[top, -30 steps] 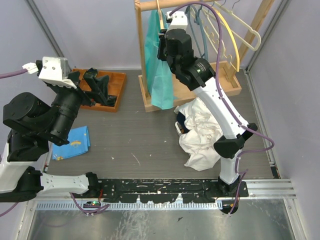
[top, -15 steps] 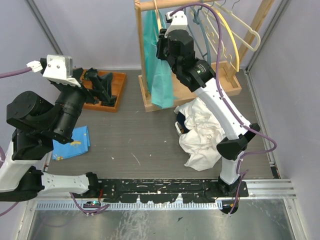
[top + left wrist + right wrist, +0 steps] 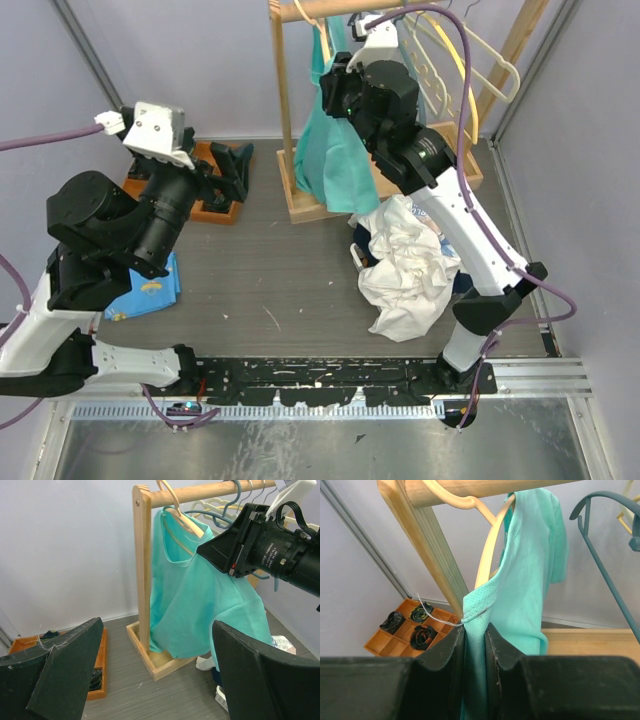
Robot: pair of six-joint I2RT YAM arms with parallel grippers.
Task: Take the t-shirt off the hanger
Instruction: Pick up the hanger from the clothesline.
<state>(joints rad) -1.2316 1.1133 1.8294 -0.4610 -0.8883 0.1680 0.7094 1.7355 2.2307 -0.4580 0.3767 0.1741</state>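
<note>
A teal t-shirt (image 3: 335, 160) hangs on a pale wooden hanger (image 3: 487, 555) at the left end of the wooden rack's rail (image 3: 300, 12). My right gripper (image 3: 475, 630) is shut on a fold of the t-shirt's (image 3: 535, 570) hemmed edge, just below the hanger and beside the rack's post. In the top view the right gripper (image 3: 335, 88) is high up against the fabric, which is pulled out sideways. Well to the left of the rack, my left gripper (image 3: 225, 170) stands open with nothing in it. It faces the t-shirt (image 3: 200, 605) and the hanger (image 3: 182, 519).
The rack's wooden base tray (image 3: 310, 210) sits on the table. A pile of white clothes (image 3: 410, 270) lies in front of it. An orange compartment tray (image 3: 205, 210) of rolled socks is at the left. A blue cloth (image 3: 150, 290) lies nearer. Empty hangers (image 3: 480, 50) hang further right.
My right gripper has risen with the t-shirt's edge, spreading the fabric outward. The left arm has moved slightly right toward the rack, its gripper still open.
</note>
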